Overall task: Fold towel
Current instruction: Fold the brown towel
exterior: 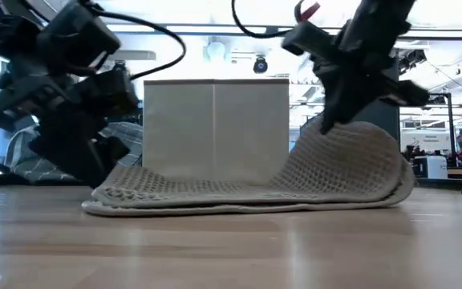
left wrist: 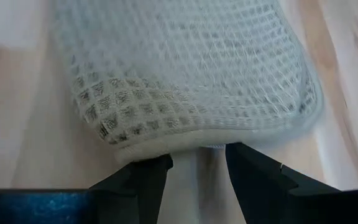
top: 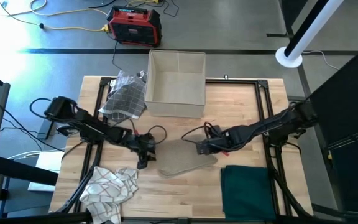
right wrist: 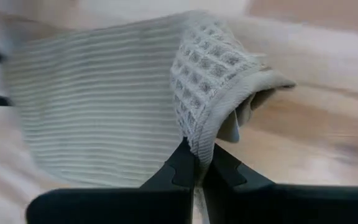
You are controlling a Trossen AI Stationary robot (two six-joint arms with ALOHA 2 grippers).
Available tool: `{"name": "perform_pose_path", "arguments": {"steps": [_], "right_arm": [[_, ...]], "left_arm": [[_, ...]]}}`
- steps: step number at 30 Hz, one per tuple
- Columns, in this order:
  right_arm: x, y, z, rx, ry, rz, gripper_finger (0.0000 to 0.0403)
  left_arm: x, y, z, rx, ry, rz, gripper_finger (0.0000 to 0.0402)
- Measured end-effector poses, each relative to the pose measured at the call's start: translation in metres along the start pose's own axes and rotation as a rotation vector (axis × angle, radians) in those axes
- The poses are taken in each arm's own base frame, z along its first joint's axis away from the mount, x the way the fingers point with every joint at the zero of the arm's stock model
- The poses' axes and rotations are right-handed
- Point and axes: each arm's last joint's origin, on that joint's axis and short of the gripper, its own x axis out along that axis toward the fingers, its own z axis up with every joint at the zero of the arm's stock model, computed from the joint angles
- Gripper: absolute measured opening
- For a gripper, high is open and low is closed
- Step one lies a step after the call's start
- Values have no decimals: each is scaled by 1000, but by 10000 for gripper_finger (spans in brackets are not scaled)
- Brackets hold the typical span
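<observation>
Lying near the middle of the wooden tabletop (top: 185, 186), in front of the open cardboard box (top: 177, 83), the beige waffle-weave towel (top: 182, 158) is flat at its left end and lifted into a hump at its right. At the far left of the high view, a crumpled red-and-white checked cloth (top: 109, 186) sits near the front edge, and a grey checked cloth (top: 125, 96) lies just beside the box's left wall. The left end effector (top: 144, 160) is low at the towel's left edge; its wrist view shows the two dark fingers (left wrist: 142, 180) spread apart with the towel's rounded edge just ahead of them and bare wood in the gap, nothing held. Farther right, the right end effector (top: 201, 148) pinches the towel's right edge, its fingers (right wrist: 180, 167) closed tight on a raised fold of fabric; the low view shows that side arched off the wood. A folded dark green cloth (top: 246, 190) lies at the front right corner, well apart from the towel.
</observation>
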Motion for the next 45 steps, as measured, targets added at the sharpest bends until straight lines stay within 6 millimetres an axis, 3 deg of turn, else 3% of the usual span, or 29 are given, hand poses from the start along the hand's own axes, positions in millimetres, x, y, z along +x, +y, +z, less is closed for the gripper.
{"name": "perform_pose_path", "arguments": {"steps": [6,14,20,27,31,38,41,45], "right_arm": [[27,24,-4,15,30,197,2],[58,46,-2,6,79,421,1],[76,55,6,15,84,553,1],[92,55,12,31,84,575,2],[92,56,13,12,43,587,36],[91,58,14,26,49,608,142],[88,58,15,16,49,613,171],[74,58,19,-44,33,598,181]], "left_arm": [[13,7,12,-13,-6,5,158],[14,19,20,-26,-17,29,158],[14,23,20,-39,-10,37,158],[13,24,20,-66,-4,27,158],[13,24,20,-77,0,14,158],[12,25,19,-83,16,12,158],[3,26,17,-95,60,25,158],[-20,25,14,-115,130,68,158]]}}
